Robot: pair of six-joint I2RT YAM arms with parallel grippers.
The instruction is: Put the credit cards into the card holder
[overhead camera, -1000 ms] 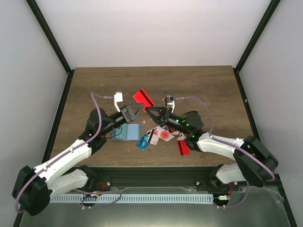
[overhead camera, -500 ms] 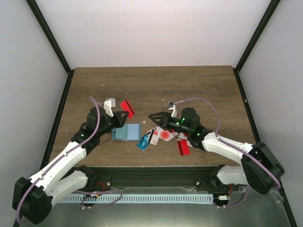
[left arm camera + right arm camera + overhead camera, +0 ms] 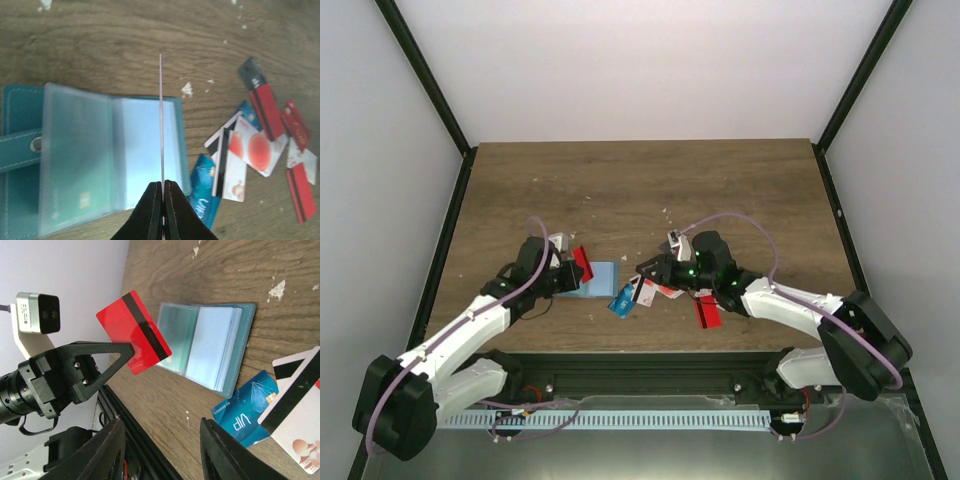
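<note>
The card holder [image 3: 75, 150] lies open on the table, with pale clear sleeves inside a teal cover [image 3: 601, 279]. My left gripper [image 3: 163, 184] is shut on a red credit card with a black stripe [image 3: 135, 332], held upright and edge-on [image 3: 161, 115] over the holder's right half. The other credit cards lie in a loose pile to the right: a blue one [image 3: 206, 189], a white one with a red circle [image 3: 256, 150] and red ones [image 3: 265, 100]. My right gripper [image 3: 165, 450] hangs open and empty over the far edge of that pile [image 3: 660, 288].
A red card [image 3: 707, 312] lies apart at the near right of the pile. Small white specks [image 3: 187, 89] dot the wood. The black frame rail [image 3: 640, 365] runs along the table's near edge, close below both grippers.
The red card was between both grippers in mid-air. My right gripper opened and let it go. My left arm brought it down and left over the holder, and the right arm sank toward the pile.
</note>
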